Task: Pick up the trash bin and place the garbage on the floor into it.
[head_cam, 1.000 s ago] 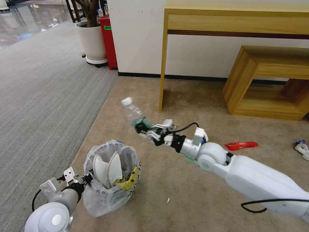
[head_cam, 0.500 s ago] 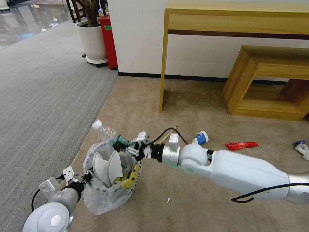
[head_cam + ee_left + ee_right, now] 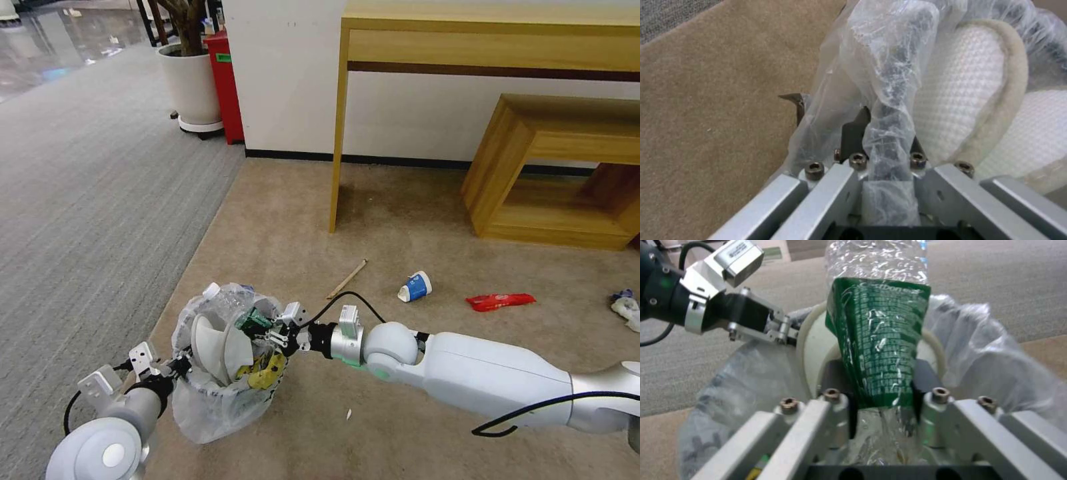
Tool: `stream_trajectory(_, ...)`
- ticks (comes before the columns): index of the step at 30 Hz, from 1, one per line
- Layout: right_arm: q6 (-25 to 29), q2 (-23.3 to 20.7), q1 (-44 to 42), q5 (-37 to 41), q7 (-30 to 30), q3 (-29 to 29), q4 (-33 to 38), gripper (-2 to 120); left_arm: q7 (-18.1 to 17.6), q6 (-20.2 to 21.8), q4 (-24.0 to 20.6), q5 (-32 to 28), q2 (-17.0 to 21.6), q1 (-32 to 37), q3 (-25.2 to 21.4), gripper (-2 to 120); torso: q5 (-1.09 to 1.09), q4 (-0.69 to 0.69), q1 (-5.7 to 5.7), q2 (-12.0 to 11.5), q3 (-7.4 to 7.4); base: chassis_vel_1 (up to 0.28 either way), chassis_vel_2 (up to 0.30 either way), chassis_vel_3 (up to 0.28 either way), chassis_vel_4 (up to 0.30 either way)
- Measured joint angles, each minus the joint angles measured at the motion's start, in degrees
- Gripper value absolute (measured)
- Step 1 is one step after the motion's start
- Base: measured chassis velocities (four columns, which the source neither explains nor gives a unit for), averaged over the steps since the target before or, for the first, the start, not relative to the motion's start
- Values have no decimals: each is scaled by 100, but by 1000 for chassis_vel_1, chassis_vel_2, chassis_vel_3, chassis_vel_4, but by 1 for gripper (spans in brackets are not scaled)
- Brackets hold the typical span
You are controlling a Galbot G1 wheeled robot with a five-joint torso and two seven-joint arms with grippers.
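Right pincer (image 3: 267, 328): pinched on the plastic bottle (image 3: 230, 303), held over the trash bin (image 3: 220, 393).
Left pincer (image 3: 179, 367): clamped on the bin's rim.
Change: bottle lowered from above the bin into its mouth.
Paper cup (image 3: 415, 287): on the floor (image 3: 400, 220), well right of the bin.

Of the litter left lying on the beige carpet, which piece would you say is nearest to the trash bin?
The wooden stick. It lies on the carpet just beyond the trash bin, while the paper cup, red wrapper and tissue lie farther off to the right.
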Motion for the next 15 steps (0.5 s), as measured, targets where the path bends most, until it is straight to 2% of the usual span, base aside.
stream_trajectory(3, 58, 10, -31, -60, -8, -21, -71, 39, -9, 2, 51, -24, 32, -26, -11, 1, 0, 0, 0, 0, 0, 0, 0, 0, 0)
stream_trajectory(4, 58, 10, -31, -60, -8, -21, -71, 39, -9, 2, 51, -24, 32, -26, -11, 1, 0, 0, 0, 0, 0, 0, 0, 0, 0)
stream_trajectory(7, 112, 10, -76, -93, -21, -6, -112, 54, -12, 1, 114, -39, 52, -57, -13, 1, 0, 0, 0, 0, 0, 0, 0, 0, 0)
stream_trajectory(8, 112, 10, -76, -93, -21, -6, -112, 54, -12, 1, 114, -39, 52, -57, -13, 1, 0, 0, 0, 0, 0, 0, 0, 0, 0)
stream_trajectory(11, 136, -16, -183, -97, -27, 170, -91, 68, -13, 1, 186, -42, 73, -82, -11, 1, 0, 0, 0, 0, 0, 0, 0, 0, 0)
stream_trajectory(12, 136, -16, -183, -97, -27, 170, -91, 68, -13, 1, 186, -42, 73, -82, -11, 1, 0, 0, 0, 0, 0, 0, 0, 0, 0)
stream_trajectory(15, 177, -48, -396, -93, -14, 511, -19, 81, -15, 1, 259, -44, 94, -112, -9, 1, 0, 0, 0, 0, 0, 0, 0, 0, 0)
